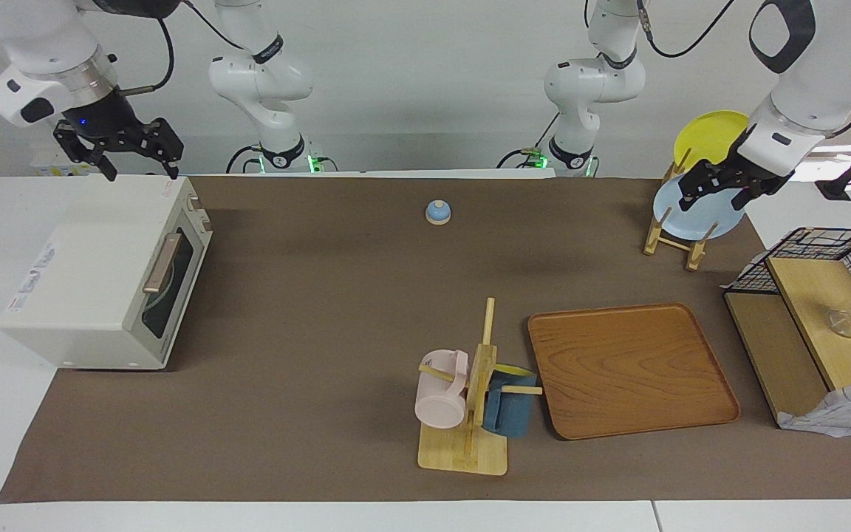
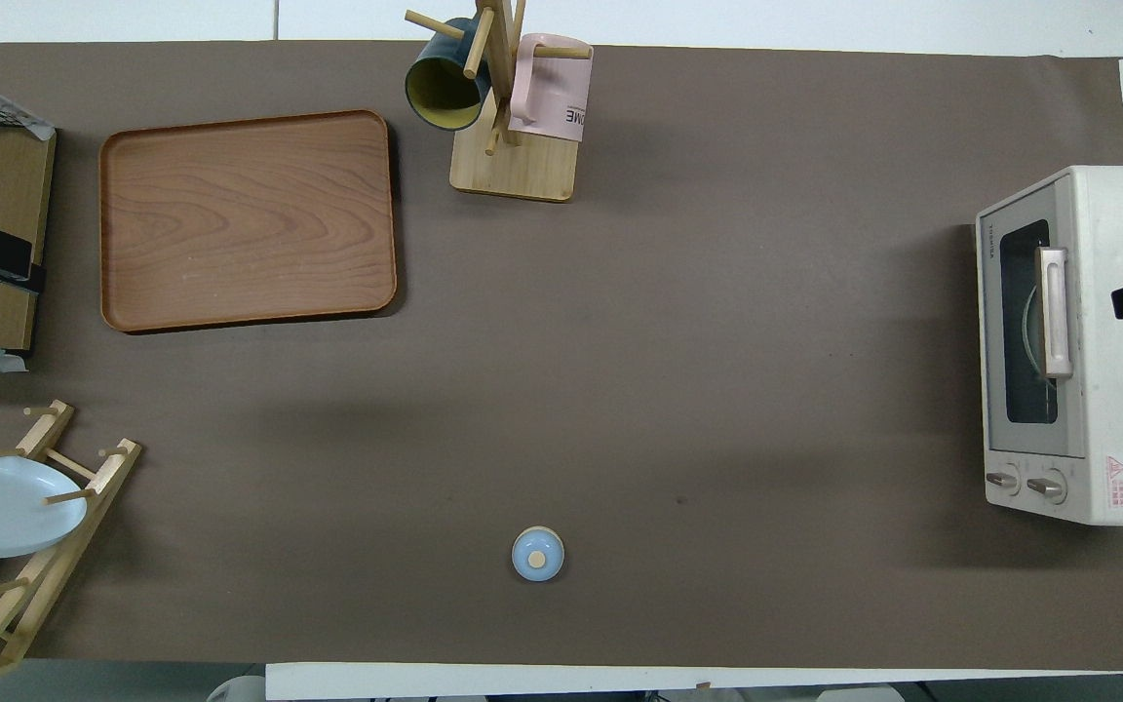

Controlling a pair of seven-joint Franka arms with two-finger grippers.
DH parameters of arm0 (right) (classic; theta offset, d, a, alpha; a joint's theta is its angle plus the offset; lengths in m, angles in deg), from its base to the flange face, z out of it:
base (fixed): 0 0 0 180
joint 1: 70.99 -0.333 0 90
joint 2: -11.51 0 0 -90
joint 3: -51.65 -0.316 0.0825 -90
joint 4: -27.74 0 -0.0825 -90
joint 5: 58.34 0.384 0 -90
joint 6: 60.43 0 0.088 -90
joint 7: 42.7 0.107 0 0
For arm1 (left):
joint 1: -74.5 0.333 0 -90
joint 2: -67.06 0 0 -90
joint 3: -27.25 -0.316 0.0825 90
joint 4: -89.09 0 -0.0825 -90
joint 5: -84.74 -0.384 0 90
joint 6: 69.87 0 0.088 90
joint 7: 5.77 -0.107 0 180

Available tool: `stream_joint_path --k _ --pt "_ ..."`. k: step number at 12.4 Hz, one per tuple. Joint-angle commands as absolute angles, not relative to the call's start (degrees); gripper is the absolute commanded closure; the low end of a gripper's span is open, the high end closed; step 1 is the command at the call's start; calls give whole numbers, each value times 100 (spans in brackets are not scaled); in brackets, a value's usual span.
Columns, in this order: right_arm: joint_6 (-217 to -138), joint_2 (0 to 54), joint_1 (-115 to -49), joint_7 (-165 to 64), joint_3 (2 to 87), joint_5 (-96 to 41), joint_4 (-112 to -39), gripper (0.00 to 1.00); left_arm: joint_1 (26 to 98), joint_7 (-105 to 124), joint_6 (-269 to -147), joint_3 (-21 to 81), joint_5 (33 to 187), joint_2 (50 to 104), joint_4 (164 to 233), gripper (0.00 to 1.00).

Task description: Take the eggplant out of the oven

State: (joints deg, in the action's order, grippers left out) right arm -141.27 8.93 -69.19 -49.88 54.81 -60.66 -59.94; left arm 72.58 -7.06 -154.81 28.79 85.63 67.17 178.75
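Right gripper (image 1: 119, 151), upper left of the facing frame, hangs with fingers spread and nothing held, above the middle of the oven (image 1: 104, 277), whose door is shut; eggplant not visible, dark glass hides the inside. Left gripper (image 1: 717, 185), upper right of the facing frame, fingers parted and empty, is over the wood-and-wire shelf beside the wooden plate rack (image 1: 673, 244). Wooden tray (image 1: 632, 369) and mug tree (image 1: 473, 403) sit lower centre, small blue bell (image 1: 438, 213) top centre
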Motion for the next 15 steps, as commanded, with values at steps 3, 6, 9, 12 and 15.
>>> stream_joint_path --k 3,6,9,12,15 --pt "-14067 932 -6922 -4895 5472 -6027 -5945 0 7230 -771 -15380 2849 8500 6662 17856 0" --pt "-14443 766 -6949 -4956 5455 -6036 -6330 0 7248 -753 -15336 2849 8500 6618 17917 0" --pt "-14375 738 -6870 -5017 5472 -6018 -6384 24 7248 -753 -15345 2849 8500 6618 17926 0" --pt "-14558 730 -6791 -5149 5490 -5992 -6559 71 7248 -753 -15345 2849 8500 6618 17926 0" --pt "-15505 765 -6808 -5132 5490 -6001 -7401 90 7248 -753 -15337 2849 8500 6618 17926 0"
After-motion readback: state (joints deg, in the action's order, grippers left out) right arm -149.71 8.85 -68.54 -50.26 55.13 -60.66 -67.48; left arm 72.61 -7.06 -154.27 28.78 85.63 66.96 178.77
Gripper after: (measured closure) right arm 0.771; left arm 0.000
